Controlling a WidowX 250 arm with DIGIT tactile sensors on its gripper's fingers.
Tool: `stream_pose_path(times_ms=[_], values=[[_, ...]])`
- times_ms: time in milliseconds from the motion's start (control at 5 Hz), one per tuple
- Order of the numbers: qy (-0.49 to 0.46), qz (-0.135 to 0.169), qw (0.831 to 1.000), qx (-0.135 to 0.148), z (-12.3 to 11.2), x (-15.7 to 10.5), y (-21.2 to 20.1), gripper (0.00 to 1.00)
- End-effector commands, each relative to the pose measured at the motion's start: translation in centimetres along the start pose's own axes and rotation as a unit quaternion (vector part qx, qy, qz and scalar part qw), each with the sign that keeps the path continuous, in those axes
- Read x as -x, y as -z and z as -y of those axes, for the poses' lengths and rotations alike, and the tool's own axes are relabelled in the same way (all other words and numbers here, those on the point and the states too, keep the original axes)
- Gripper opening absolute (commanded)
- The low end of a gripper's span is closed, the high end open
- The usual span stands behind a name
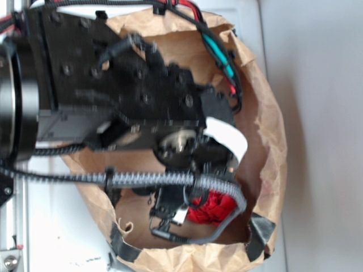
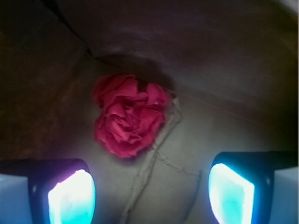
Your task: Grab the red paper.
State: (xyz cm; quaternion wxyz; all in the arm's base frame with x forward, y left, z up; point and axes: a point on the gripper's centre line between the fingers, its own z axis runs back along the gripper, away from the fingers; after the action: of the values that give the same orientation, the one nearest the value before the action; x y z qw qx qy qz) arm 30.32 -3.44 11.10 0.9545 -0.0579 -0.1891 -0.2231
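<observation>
Jaws stand wide apart and hold nothing, the gripper (image 2: 152,191) reaching down into a brown paper bag (image 1: 272,130). The red paper (image 2: 128,114), a crumpled rose-like wad, lies on the bag's floor just beyond the fingertips (image 2: 72,196), between them but slightly left of centre, untouched. Thin strands trail beside it.

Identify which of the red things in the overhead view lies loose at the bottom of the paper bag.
The red paper, a crumpled wad on the bag's floor beneath the gripper. The red wires are thin strands fixed along the arm.
</observation>
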Motion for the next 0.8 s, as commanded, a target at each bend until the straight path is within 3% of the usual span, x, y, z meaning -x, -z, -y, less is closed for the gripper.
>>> stream_pose_path(times_ms=[0,600], values=[[0.016,-0.001,1.0,0.007,2.6,-2.1,1.2,1.0],[0.009,0.005,1.0,-0.023,3.3,-3.6,4.3,1.0]])
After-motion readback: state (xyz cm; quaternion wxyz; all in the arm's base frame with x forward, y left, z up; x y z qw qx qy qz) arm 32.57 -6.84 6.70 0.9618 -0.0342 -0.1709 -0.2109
